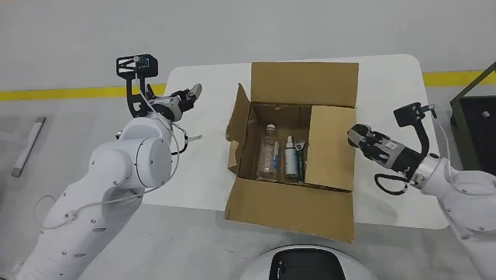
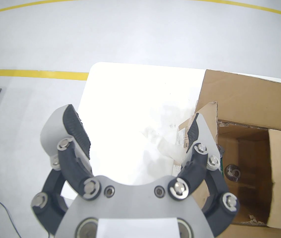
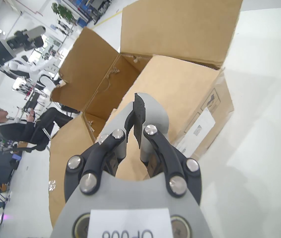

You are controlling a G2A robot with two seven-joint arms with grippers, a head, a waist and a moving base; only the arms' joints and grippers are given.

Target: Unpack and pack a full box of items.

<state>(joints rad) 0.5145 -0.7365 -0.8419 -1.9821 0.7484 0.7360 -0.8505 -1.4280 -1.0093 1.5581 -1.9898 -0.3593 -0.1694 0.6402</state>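
1. Cardboard box (image 1: 294,148) sits mid-table (image 1: 201,94) with three flaps open, the right one folded in over the opening. The near flap (image 1: 291,206) reaches past the table's front edge.
2. On the box bottom, a clear bottle (image 1: 268,152) lies beside a white spray bottle (image 1: 290,158). A thin dark item (image 1: 301,165) is just beside the spray bottle; can't tell what it is.
3. L gripper (image 2: 134,120) hovers over bare table to the left of the box, fingers wide apart w/ nothing btwn them. The torn left flap (image 1: 239,121) is close by one finger.
4. R gripper (image 3: 136,111) is outside the box's right side, pads pressed together, holding nothing. The right flap (image 1: 332,148) lies btwn it and the box's inside.
5. Around: yellow floor lines (image 1: 77,92), a grey bar (image 1: 27,146) on the floor left of the table, and a dark green unit (image 1: 474,125) at the table's right.
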